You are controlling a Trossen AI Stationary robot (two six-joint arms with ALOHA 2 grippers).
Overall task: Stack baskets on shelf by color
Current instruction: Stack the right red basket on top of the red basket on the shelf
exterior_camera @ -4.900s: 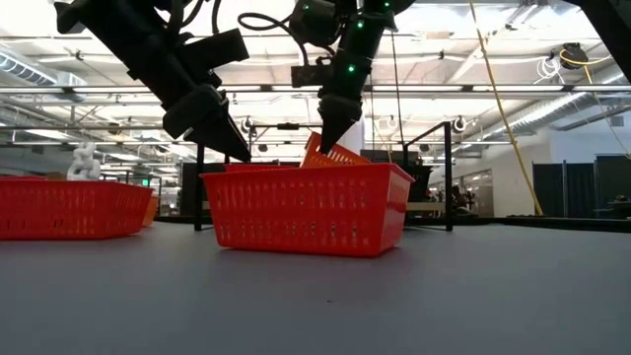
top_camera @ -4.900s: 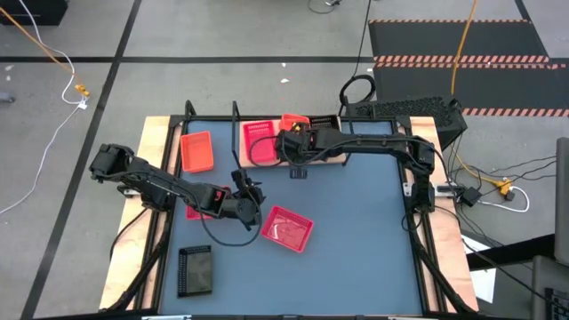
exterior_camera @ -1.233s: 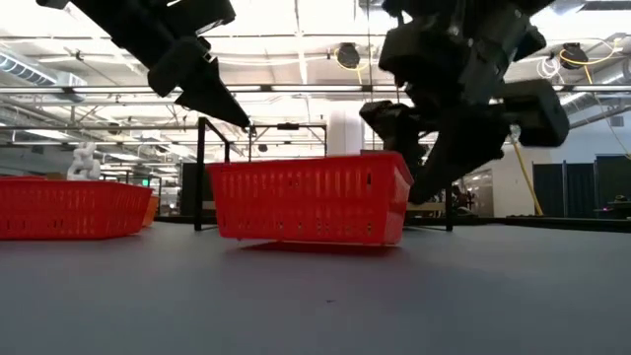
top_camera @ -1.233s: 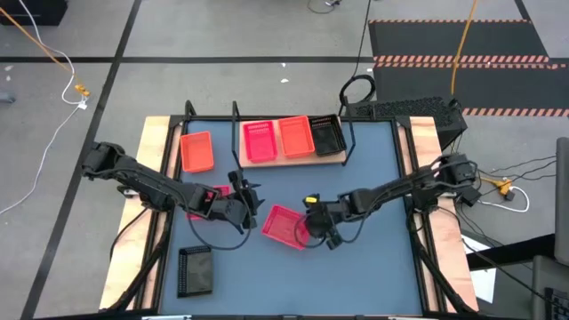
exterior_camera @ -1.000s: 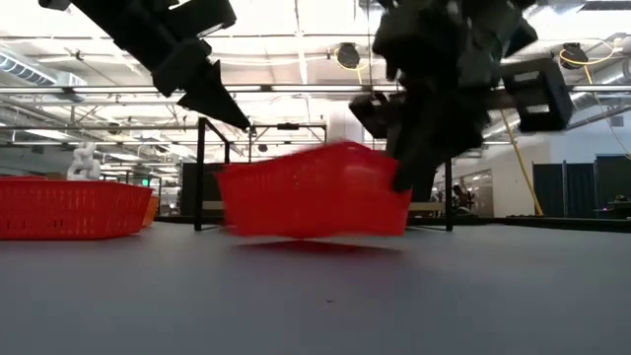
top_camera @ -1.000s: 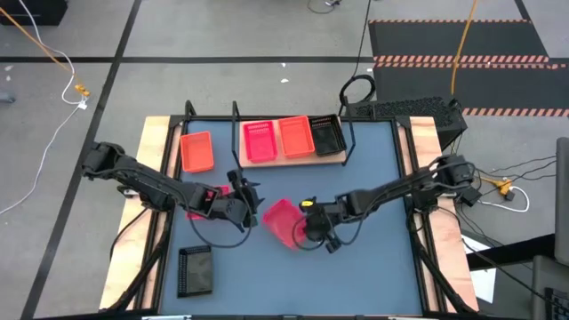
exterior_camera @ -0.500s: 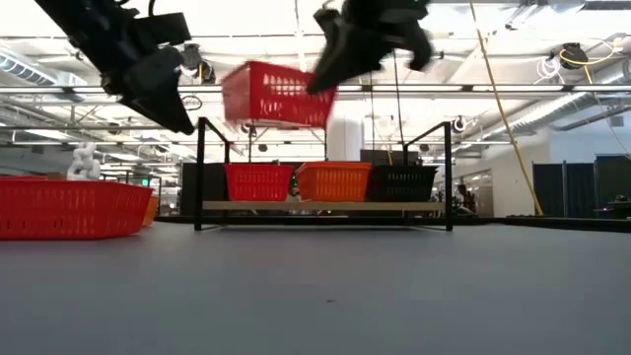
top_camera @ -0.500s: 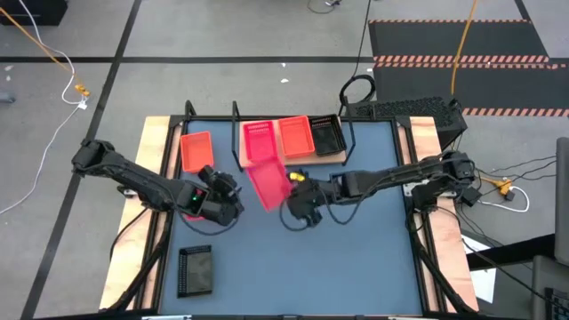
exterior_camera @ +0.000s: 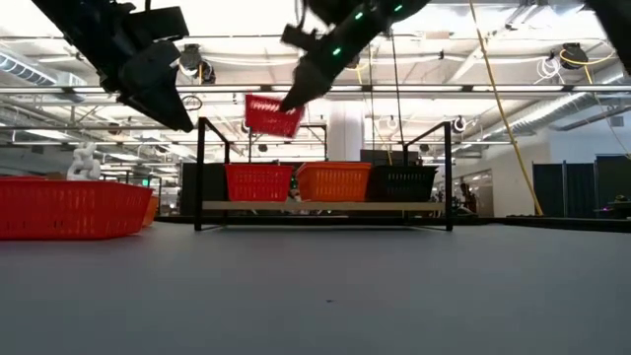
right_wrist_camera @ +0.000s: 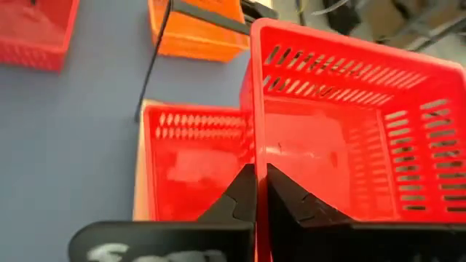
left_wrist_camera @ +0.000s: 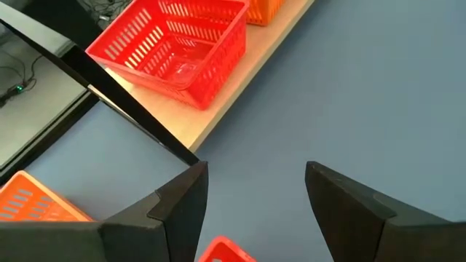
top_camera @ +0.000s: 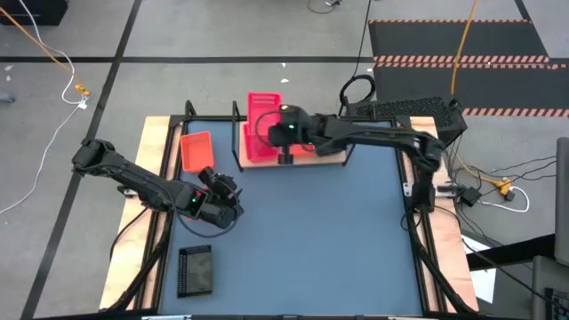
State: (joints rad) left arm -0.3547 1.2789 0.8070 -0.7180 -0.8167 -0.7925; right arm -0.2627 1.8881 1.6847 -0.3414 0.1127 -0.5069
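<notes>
Half a second ago the pinkish-red basket [top_camera: 262,113] hung over the open blue tabletop [top_camera: 338,231] short of the shelf [top_camera: 333,157]; now my right gripper [top_camera: 283,133] has carried it up and back until it hangs above the shelf's left end, over the pinkish-red basket already there [exterior_camera: 258,181]; my right fingers [right_wrist_camera: 251,193] are pressed together on the carried basket's near wall, which only my right wrist view shows plainly, with the seated basket directly below the carried one; from above my own arm hides most of the shelf, so the orange basket on the shelf [exterior_camera: 333,180] and the black basket on the shelf [exterior_camera: 406,181] show clearly only from table height, side by side to the right of the red one; that level view also shows the carried basket tilted and clear of the one beneath it, not yet nested; my left gripper [top_camera: 222,192] waits off to the left over the tabletop, its fingers [left_wrist_camera: 178,211] partly open with nothing between them; near it a loose orange basket [top_camera: 196,151] lies beside the shelf's left end, and a black basket [top_camera: 196,269] lies toward the table's near left corner, seen only from overhead.
</notes>
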